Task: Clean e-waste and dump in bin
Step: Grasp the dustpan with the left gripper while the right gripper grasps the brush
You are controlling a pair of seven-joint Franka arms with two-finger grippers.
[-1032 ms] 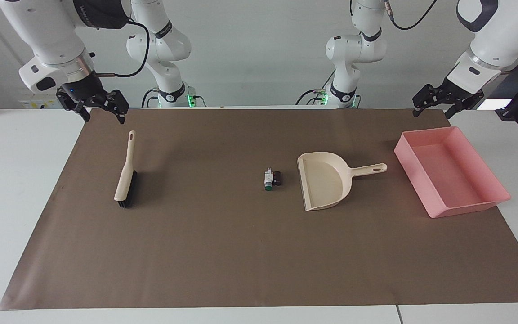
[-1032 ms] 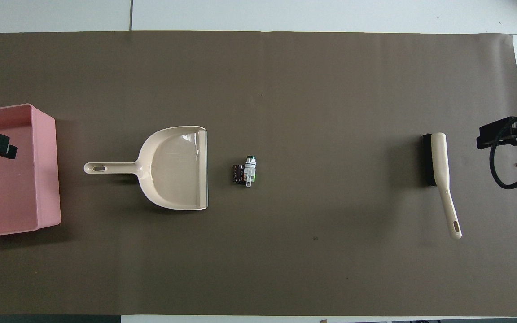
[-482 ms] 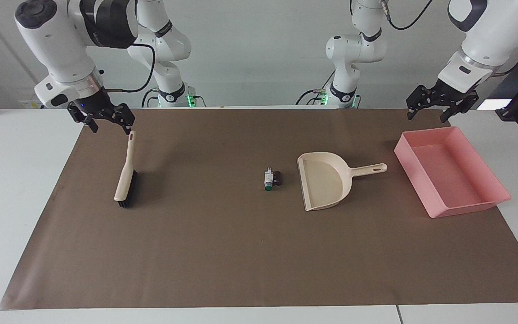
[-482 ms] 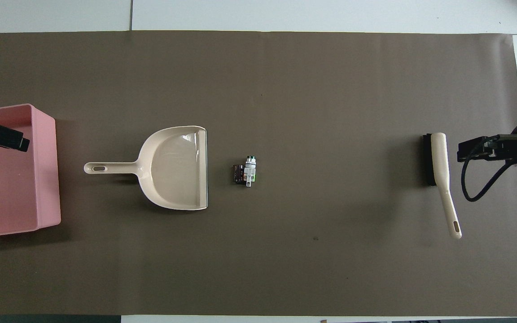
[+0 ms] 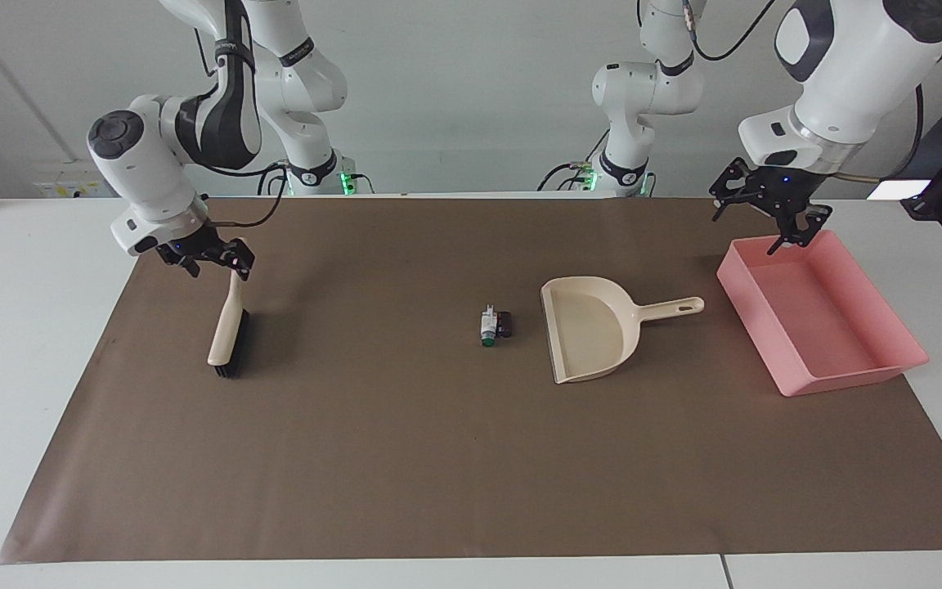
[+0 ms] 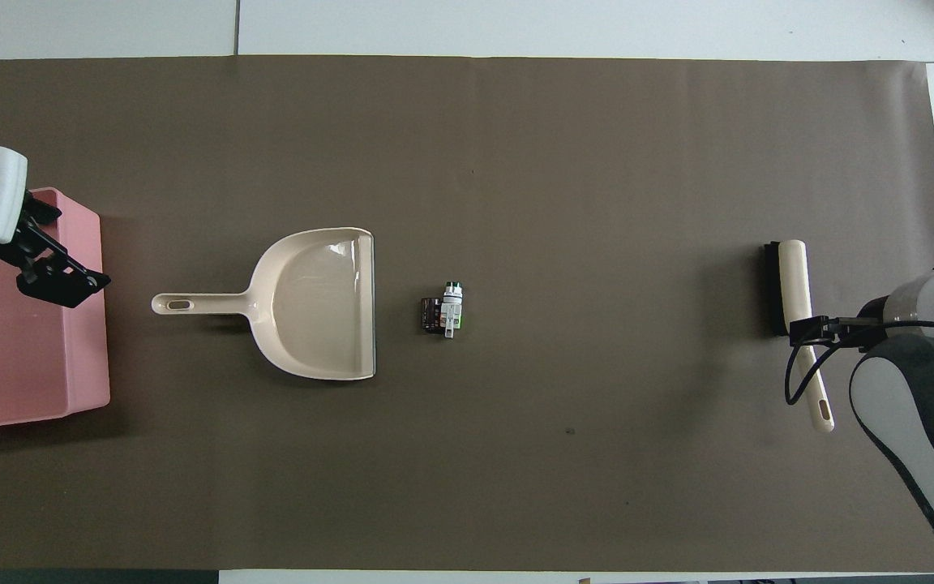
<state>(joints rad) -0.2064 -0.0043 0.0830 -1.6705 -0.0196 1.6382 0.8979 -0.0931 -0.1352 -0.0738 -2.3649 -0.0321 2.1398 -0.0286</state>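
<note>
The e-waste point(image 5: 494, 324), a white-and-green cylinder with a small black piece, lies mid-mat beside the mouth of the cream dustpan point(image 5: 594, 327). It also shows in the overhead view point(image 6: 444, 309), as does the dustpan point(image 6: 313, 304). The pink bin point(image 5: 753, 323) stands at the left arm's end, also in the overhead view point(image 6: 86, 341). My left gripper point(image 5: 757, 221) is open and empty over the bin's side facing the dustpan. My right gripper point(image 5: 220, 270) is open, low at the handle end of the brush point(image 5: 226, 327), its fingers still above the handle point(image 6: 811, 331).
A brown mat point(image 5: 405, 458) covers most of the white table. The brush point(image 6: 795, 284) lies at the right arm's end, with its bristles away from the robots. The dustpan's handle points toward the bin.
My right gripper has come down from above the mat's edge toward the brush handle. My left gripper has moved across the bin toward the dustpan and turned. Nothing on the mat has moved.
</note>
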